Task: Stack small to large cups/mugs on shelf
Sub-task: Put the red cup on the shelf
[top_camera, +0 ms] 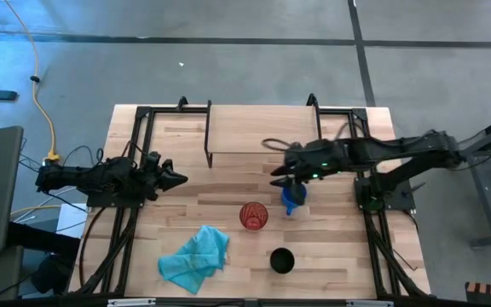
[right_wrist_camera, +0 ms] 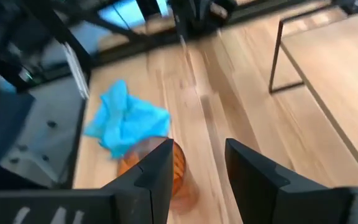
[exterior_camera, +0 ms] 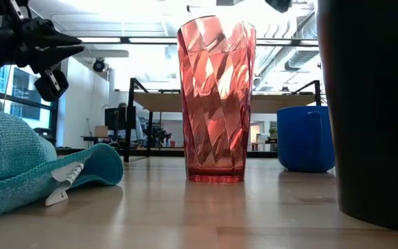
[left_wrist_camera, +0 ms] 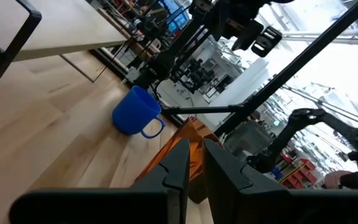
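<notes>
Right pincer (top_camera: 281,176) open, above blue mug (top_camera: 292,198) | left pincer (top_camera: 176,179) closed, waits at bench (top_camera: 228,183) left | mug, red tumbler (top_camera: 254,215), black cup (top_camera: 281,261) on bench, before shelf (top_camera: 258,128)

We see a crumpled teal cloth (top_camera: 196,258) on the table (top_camera: 339,256), nearer the front edge than the left claw (top_camera: 177,179) and well apart from it. A white tag (exterior_camera: 64,183) sticks out of its fold. A yellow cable (top_camera: 41,94) trails over the floor, off beyond that claw's outer side.
</notes>
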Robot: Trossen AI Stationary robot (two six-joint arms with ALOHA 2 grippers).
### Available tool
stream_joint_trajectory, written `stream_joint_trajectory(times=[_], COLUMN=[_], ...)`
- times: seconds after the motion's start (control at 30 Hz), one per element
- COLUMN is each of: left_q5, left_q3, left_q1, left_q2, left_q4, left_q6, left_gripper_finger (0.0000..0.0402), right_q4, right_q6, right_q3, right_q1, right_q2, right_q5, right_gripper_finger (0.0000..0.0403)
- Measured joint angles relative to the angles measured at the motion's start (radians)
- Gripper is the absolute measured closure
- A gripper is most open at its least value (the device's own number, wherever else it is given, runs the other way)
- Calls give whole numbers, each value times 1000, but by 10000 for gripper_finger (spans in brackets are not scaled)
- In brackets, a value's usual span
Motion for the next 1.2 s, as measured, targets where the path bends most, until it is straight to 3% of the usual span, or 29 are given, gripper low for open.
stream_joint_trajectory(times=[0.23, 0.43, 0.6, 0.97, 1.2], left_q5=[27, 26, 26, 26, 26], left_q3=[0, 0, 0, 0, 0], left_q1=[0, 0, 0, 0, 0], left_q2=[0, 0, 0, 0, 0], left_q4=[-29, -28, -28, -28, -28], left_q6=[-4, -4, -4, 46, 48], left_gripper_finger=[369, 369, 369, 369, 369], right_q4=[-239, -250, -232, -127, -128], right_q6=[36, 85, 142, 200, 235], right_q3=[174, 192, 192, 183, 183], right_q1=[-23, -28, -20, 45, 65], right_q2=[189, 307, 349, 360, 368], right_q5=[-37, -153, -181, -142, -26], right_gripper_finger=[267, 267, 267, 267, 267])
